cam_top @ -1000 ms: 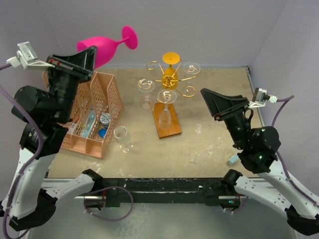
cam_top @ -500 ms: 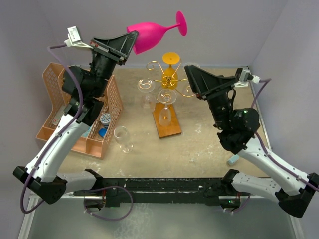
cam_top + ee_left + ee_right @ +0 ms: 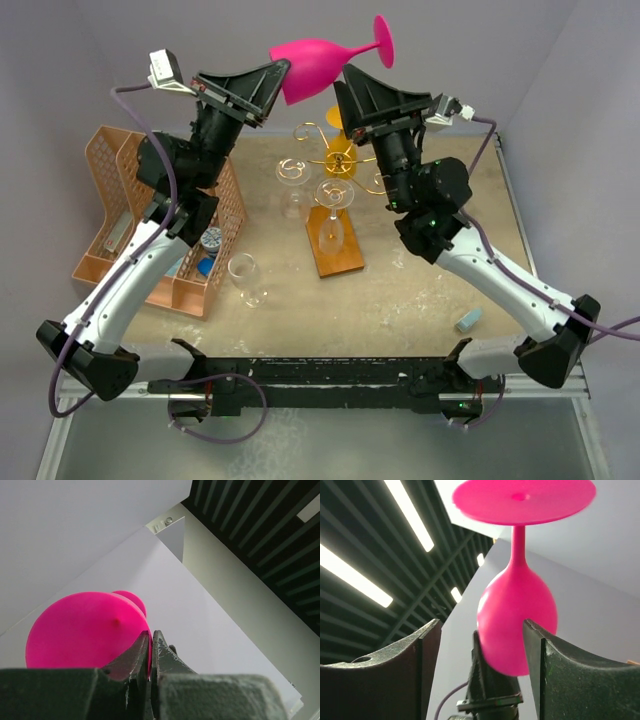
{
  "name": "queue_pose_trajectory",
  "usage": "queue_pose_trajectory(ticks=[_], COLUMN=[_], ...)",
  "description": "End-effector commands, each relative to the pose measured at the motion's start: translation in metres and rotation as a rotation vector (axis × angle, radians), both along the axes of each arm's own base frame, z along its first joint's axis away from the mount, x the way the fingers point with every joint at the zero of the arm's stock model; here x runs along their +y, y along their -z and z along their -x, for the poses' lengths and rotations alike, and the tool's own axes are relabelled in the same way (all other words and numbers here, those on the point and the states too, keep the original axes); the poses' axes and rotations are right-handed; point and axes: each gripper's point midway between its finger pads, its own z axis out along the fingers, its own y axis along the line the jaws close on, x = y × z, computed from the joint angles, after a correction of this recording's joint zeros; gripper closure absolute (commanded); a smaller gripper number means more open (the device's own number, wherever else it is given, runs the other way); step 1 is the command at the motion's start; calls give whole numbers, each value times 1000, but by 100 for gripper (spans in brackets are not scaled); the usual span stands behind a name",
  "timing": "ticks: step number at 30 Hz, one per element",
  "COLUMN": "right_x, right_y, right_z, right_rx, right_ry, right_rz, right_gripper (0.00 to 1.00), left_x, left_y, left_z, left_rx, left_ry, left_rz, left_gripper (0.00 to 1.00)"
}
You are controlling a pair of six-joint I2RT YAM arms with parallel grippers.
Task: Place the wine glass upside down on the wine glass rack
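Your worktop (image 3: 420,290) is the largest thing here: one sandy board, far beneath both tools. One peach lattice organiser (image 3: 228,195) stands on it, under your left arm. Among the bits in its compartments is a round patterned lid (image 3: 212,238); any print on it is too small to read.

One wine glass rack (image 3: 340,160), gold wire on a reddish wooden base (image 3: 345,262), stands below and between the two tools.

One pink wine glass (image 3: 315,60) hangs in the air above that rack, not on it. It lies nearly on its side, with its rim at your left tool (image 3: 283,70) and its foot pointing away from that tool, past the right one. Your left tool is pinched together, with the wall of the bowl caught between its fingers. Your right tool (image 3: 345,80) stands wide apart, and its wrist camera shows a finger on either side of the bowl. Whether either finger touches the glass cannot be told.

Three clear glasses (image 3: 331,238) show. Two hang upside down on the rack, below the gap between your tools. One upright glass (image 3: 245,278) stands on the worktop to the right of your left arm, between the organiser and the wooden base.

One orange glass (image 3: 340,155) sits at the rack's centre, partly hidden under your right tool. One small pale blue piece (image 3: 467,321) lies on the worktop beside your right arm, well apart from the rest.
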Motion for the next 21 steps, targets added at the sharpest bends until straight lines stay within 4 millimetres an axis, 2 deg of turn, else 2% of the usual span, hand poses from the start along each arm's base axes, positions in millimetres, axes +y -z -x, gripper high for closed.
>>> queue_pose_trajectory(ticks=[1,3,6,11,21], right_x=[-15,-18,-25,-27,-33], right_y=[-20,-18,-26,-31,-30], right_z=[-9,-10,-4,-7,2], right_rx=[45,43,-22,-24,-52], right_ry=[50,67,94,114,94], right_rz=[-76,-82,-92,-86,-122], right_gripper=[33,34,37,39,67], left_x=[12,12,9,9,4], left_y=[-28,-26,-21,-16,-4], left_z=[34,36,38,45,58], left_rx=[-102,-97,-87,-80,-49], left_ry=[42,41,63,92,175], left_rz=[52,40,31,26,21], left_gripper=[100,100,100,100,100])
